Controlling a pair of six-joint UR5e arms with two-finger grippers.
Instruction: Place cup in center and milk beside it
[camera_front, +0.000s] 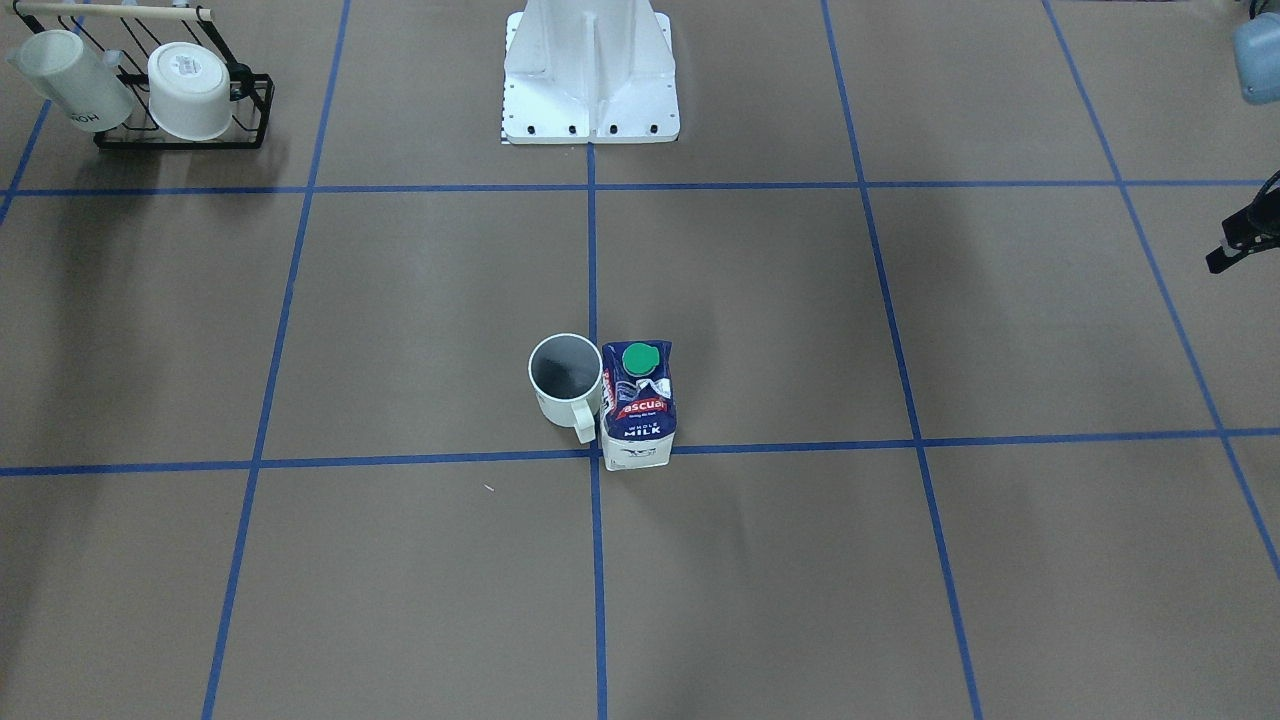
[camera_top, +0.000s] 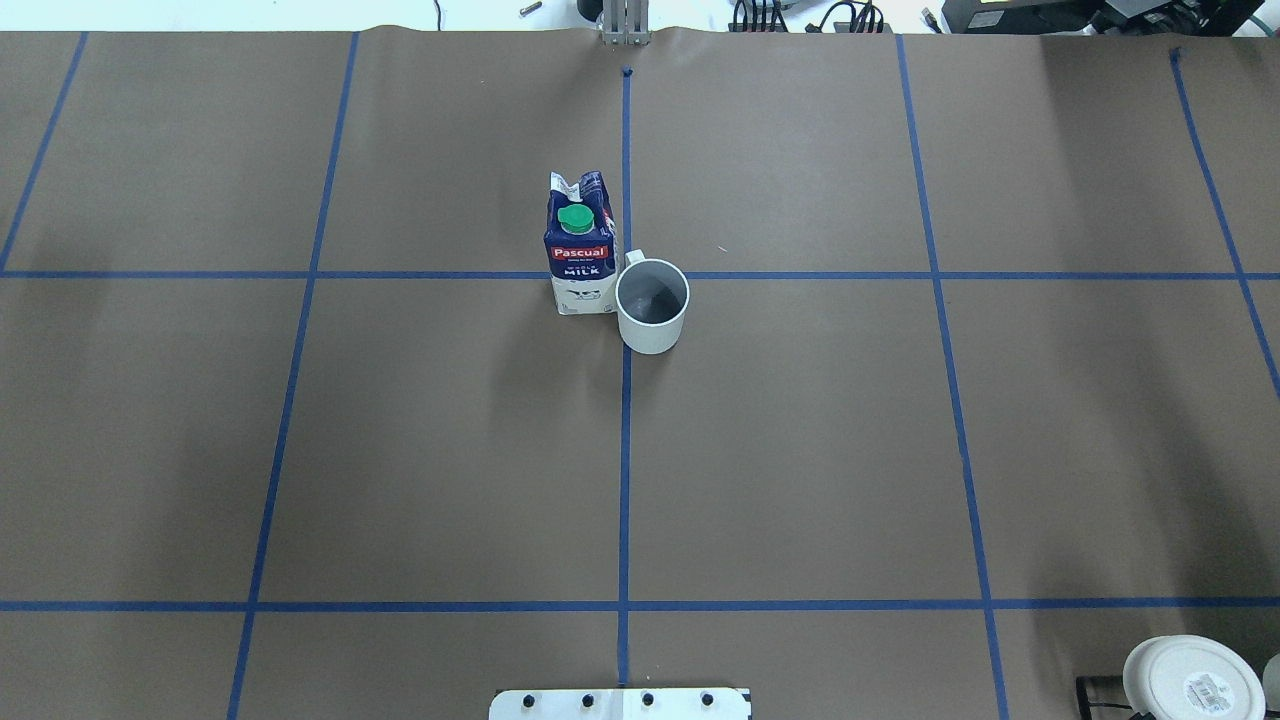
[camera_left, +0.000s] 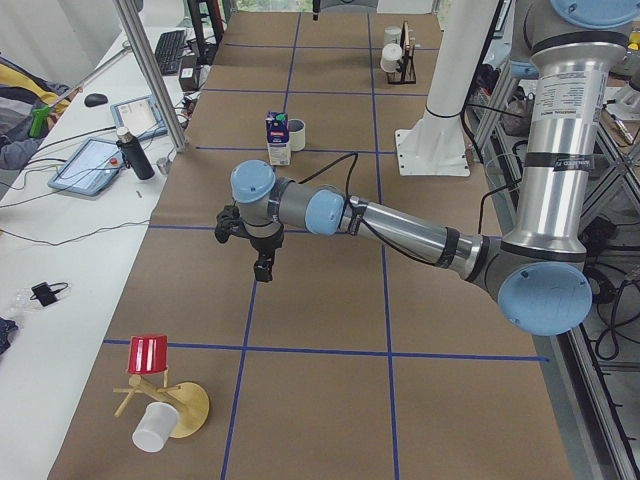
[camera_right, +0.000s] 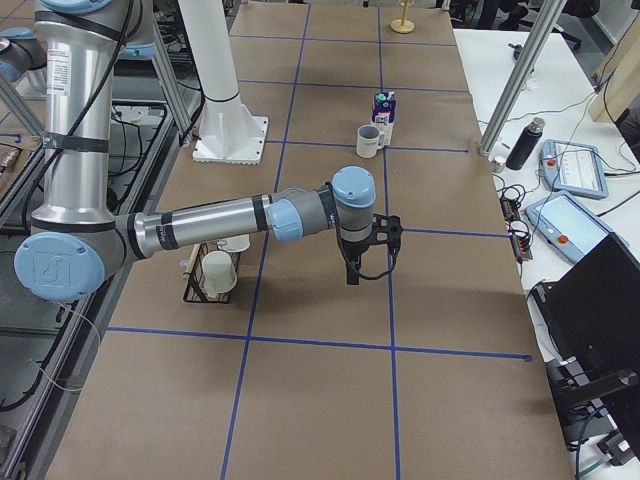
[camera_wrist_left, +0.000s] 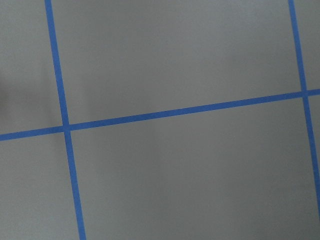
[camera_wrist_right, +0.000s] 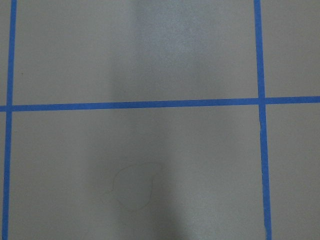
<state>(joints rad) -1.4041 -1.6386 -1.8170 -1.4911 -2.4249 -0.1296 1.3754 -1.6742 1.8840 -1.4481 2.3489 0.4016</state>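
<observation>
**Cup and milk carton standing together at the centre crossing, both arms well apart from them.**

On the brown table (camera_top: 800, 450) we find the left arm (camera_left: 400, 228) and the right arm (camera_right: 200, 225) stretched over bare squares, with no object at either tool. We can tell that the left gripper (camera_left: 262, 268) and the right gripper (camera_right: 351, 275) are spread wide. The milk carton (camera_top: 580, 250) stands upright at the tape crossing (camera_front: 594, 454). The cup (camera_top: 652, 305) stands upright just beside it, perhaps touching, handle pointing away from the robot's base. We judge both placements complete, with no step left to do.
</observation>
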